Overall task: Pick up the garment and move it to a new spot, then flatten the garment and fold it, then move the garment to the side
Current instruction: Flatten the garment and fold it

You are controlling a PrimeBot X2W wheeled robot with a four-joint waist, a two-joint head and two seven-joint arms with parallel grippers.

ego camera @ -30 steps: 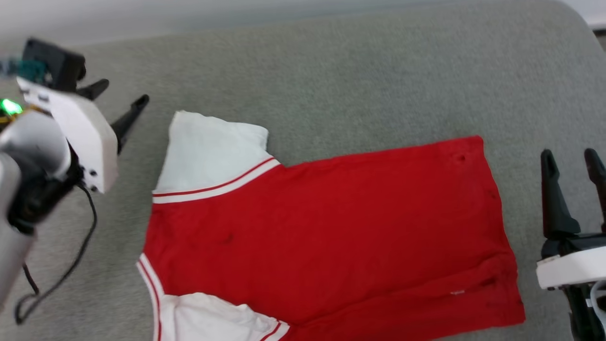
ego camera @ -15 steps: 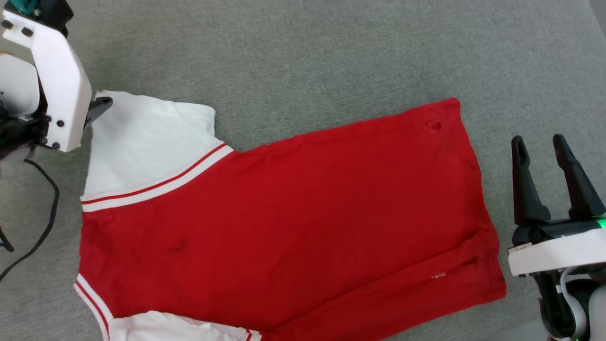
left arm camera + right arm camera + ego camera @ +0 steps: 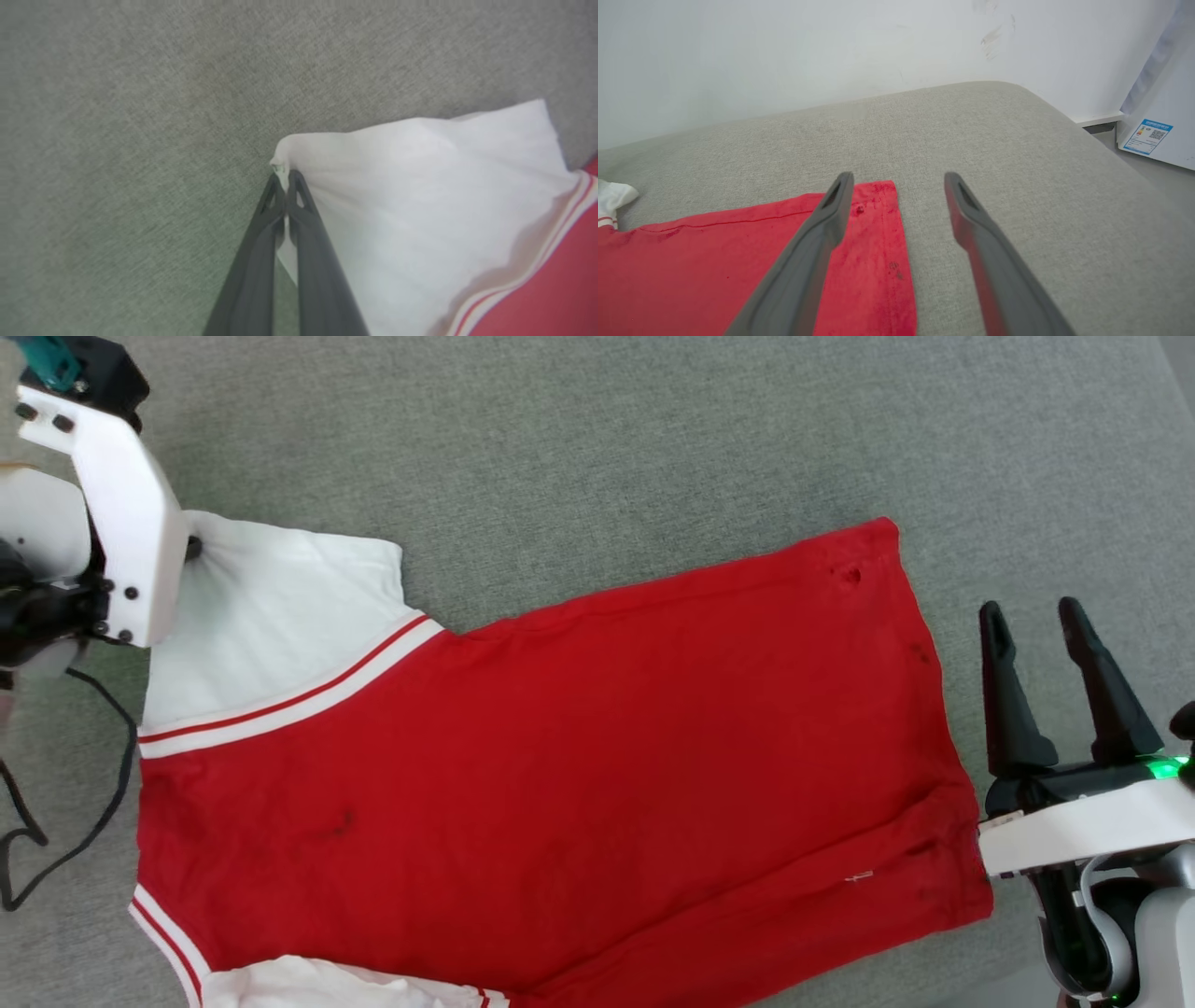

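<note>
The garment (image 3: 560, 756) lies spread flat on a grey cushioned surface (image 3: 653, 448), plain red side up, collar end to the left and hem to the right. Its upper white sleeve (image 3: 280, 616) reaches toward my left gripper (image 3: 191, 549), largely hidden there behind its white wrist housing. In the left wrist view, my left gripper (image 3: 282, 175) is shut on the outer corner of that white sleeve (image 3: 420, 196). My right gripper (image 3: 1032, 616) stands open just right of the hem, apart from it. In the right wrist view, the hem corner of the garment (image 3: 738, 261) lies beyond my right gripper's fingers.
A black cable (image 3: 93, 821) loops over the cushion below my left arm. In the right wrist view the cushion's rounded edge (image 3: 1111, 154) drops off at the right, with a white wall (image 3: 784, 56) behind and a white labelled box (image 3: 1157, 126) on the floor.
My left gripper, open beside the sleeve a second ago, has come onto the sleeve's corner and shut on it. The head camera tilted down. The right gripper stays open.
</note>
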